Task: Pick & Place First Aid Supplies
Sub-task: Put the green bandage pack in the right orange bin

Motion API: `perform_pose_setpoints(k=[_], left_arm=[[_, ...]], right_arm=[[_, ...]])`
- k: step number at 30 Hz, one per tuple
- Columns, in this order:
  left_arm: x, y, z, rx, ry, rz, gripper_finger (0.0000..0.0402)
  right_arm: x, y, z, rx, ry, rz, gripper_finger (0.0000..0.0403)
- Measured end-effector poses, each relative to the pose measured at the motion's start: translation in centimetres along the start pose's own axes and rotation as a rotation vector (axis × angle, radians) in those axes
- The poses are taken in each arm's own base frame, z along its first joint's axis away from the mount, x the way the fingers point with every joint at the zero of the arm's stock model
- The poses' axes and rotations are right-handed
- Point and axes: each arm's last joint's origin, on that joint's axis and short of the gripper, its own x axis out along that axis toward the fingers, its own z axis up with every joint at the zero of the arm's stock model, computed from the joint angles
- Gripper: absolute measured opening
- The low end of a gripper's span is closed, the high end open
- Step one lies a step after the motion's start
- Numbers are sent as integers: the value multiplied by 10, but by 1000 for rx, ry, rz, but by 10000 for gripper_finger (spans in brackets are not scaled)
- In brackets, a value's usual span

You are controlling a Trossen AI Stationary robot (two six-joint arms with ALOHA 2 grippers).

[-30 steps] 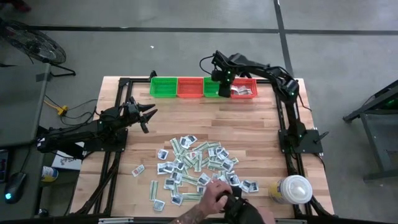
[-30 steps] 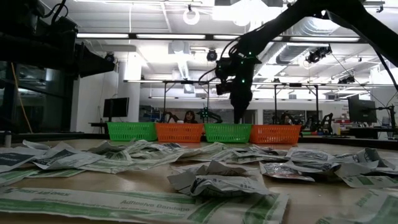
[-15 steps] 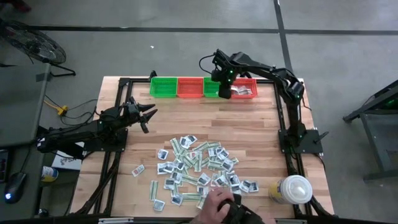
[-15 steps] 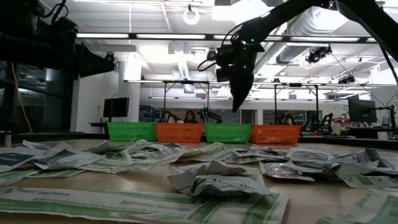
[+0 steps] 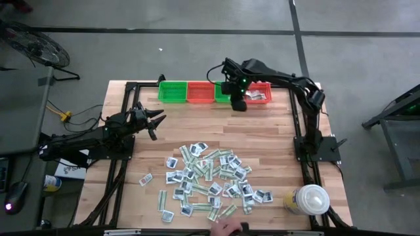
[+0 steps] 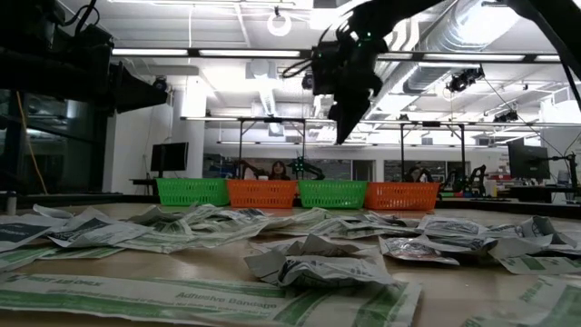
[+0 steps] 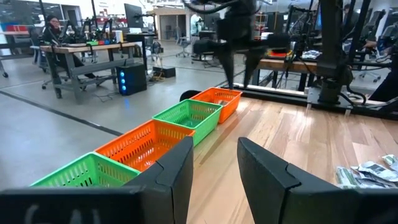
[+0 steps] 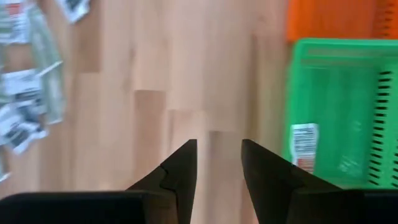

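Our right gripper (image 5: 238,103) hangs released and empty, having pulled back from the row of baskets (image 5: 200,92) toward the pile; we judge a drop just finished. The first aid supplies (image 5: 210,180) remain heaped mid-table. A person's hand (image 5: 228,229) has withdrawn to the near edge. Our left gripper (image 5: 155,123) waits, parted, at the left.

white lidded container (image 5: 310,198), wooden table (image 5: 190,128), floor fan (image 5: 33,44)
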Motion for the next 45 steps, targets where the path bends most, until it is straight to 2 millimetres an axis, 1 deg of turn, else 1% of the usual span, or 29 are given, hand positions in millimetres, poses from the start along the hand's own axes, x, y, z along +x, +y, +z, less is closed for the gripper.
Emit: perform_pose_setpoints(k=[6, 8, 12, 15, 20, 23, 26, 30, 34, 38, 42, 45], left_arm=[[0, 0, 0, 0, 0, 0, 122], [0, 0, 0, 0, 0, 0, 122], [0, 0, 0, 0, 0, 0, 122], [0, 0, 0, 0, 0, 0, 122], [0, 0, 0, 0, 0, 0, 122], [0, 0, 0, 0, 0, 0, 122], [0, 0, 0, 0, 0, 0, 122], [0, 0, 0, 0, 0, 0, 122], [0, 0, 0, 0, 0, 0, 122], [0, 0, 0, 0, 0, 0, 122], [0, 0, 0, 0, 1, 0, 122], [0, 0, 0, 0, 0, 0, 122]], right_arm=[[-5, 34, 3, -45, 19, 117, 119], [-3, 47, 0, -73, 9, 127, 119], [9, 73, -20, -119, -20, 86, 119], [13, 91, -39, -107, -34, 39, 119], [20, 117, -69, -37, -26, 44, 119], [25, 134, -83, 6, -7, 61, 119], [33, 149, -92, 60, -4, 76, 119], [47, 169, -97, 103, -9, 125, 119], [67, 190, -102, 71, -29, 172, 119], [84, 206, -112, 47, -32, 164, 119], [94, 220, -116, 1, -70, 117, 119], [98, 230, -120, -58, -69, 63, 119]])
